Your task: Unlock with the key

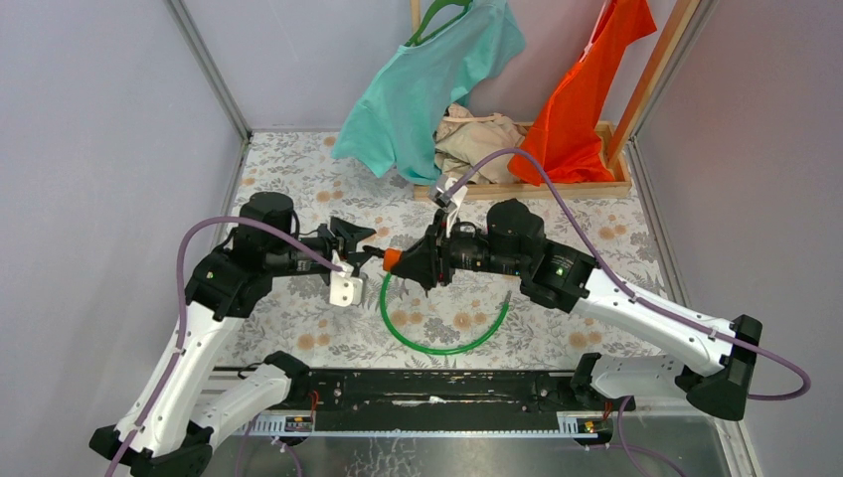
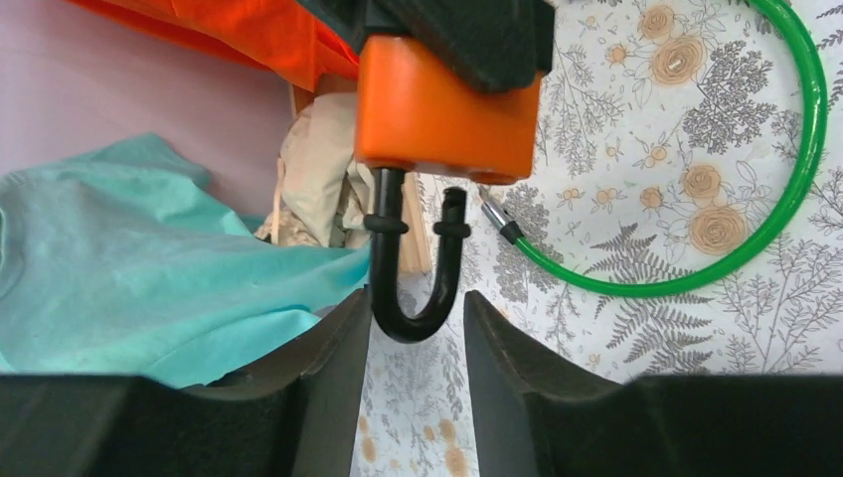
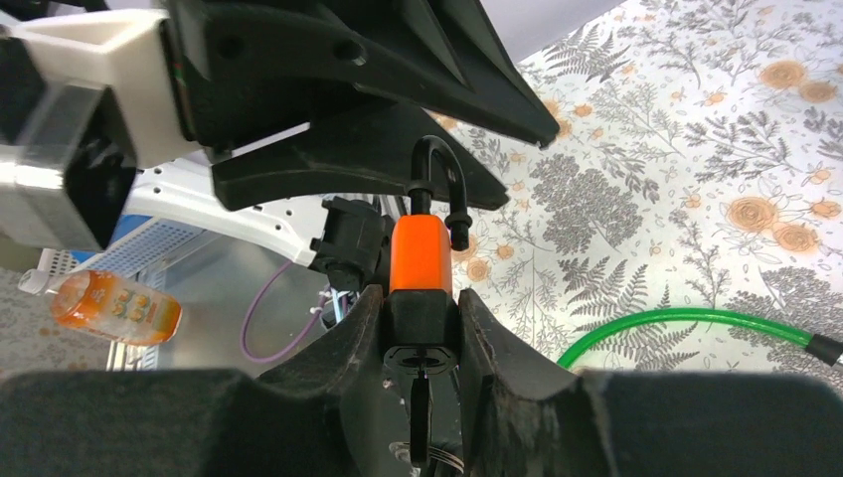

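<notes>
One orange padlock in right fingers; bottle label unreadable.

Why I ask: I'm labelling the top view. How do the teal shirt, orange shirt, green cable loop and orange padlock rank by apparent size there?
1. teal shirt and orange shirt: nearly alike, both cropped, so unranked
2. green cable loop
3. orange padlock

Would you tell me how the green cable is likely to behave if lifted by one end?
The green cable lies in a smooth loop, so it probably bends springily rather than flopping. Its glossy sheath may slip; the metal tip likely swings.
</notes>
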`<state>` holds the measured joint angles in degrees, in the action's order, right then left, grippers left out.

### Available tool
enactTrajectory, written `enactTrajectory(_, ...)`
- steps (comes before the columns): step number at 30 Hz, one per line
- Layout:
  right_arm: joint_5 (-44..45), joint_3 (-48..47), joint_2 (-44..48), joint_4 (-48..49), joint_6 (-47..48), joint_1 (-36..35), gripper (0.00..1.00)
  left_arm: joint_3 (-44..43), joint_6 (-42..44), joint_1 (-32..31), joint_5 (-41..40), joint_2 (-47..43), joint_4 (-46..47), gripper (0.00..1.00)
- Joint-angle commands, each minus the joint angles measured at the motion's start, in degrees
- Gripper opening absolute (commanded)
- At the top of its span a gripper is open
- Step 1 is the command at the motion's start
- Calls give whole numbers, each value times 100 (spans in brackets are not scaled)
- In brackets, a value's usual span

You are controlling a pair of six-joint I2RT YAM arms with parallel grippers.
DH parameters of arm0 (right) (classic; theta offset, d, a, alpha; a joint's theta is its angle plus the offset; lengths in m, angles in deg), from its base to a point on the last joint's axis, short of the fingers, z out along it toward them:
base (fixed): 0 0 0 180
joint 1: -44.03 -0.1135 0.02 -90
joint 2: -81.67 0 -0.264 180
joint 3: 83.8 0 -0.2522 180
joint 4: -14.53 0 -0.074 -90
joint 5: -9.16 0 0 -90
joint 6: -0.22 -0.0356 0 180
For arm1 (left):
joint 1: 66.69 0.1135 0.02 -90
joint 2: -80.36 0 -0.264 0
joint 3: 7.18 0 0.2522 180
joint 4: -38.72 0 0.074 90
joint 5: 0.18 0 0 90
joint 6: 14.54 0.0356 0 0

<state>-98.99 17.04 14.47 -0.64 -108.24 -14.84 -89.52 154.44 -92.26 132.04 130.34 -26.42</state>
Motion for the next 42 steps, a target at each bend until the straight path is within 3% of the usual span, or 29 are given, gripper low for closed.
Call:
enactTrajectory(1, -313, -80, 57, 279, -193, 40, 0, 100, -302, 9, -88, -99, 168, 41)
enactTrajectory(7, -765, 89, -50, 787, -983, 252, 0, 481, 90, 8, -355, -231, 763, 21)
enactTrajectory(11, -1402, 430, -146, 1570, -2057, 579, 0, 1345, 635, 0, -799, -627, 2004, 3)
enactTrajectory(17, -2184, 702, -468, 2249, -3328, 929, 0, 2259, 1482, -97, -1324, -783, 3281, 3)
enactTrajectory(21, -2424, 1018, -553, 2606, -4032, 1280, 0, 2515, 1534, -141, -1482, -728, 3660, 3)
enactTrajectory(23, -2406, 1217, -459, 2591, -4090, 1468, 0, 2396, 1064, -150, -1427, -619, 3493, 11)
enactTrajectory(27, -2240, 1308, -217, 2096, -3688, 1722, 0, 1188, -498, -151, -693, 11, 1392, 50)
enactTrajectory(29, -2222, 1242, -152, 1905, -3460, 1743, 0, 456, -1287, -153, -233, 478, 442, 61)
enactTrajectory(34, -2339, 908, -132, 1392, -2807, 1743, 0, -507, -2290, -142, 667, 1290, -795, 66)
enactTrajectory(42, -2687, 792, -288, 1440, -2810, 1739, 0, -459, -2270, -147, 775, 1449, -695, 67)
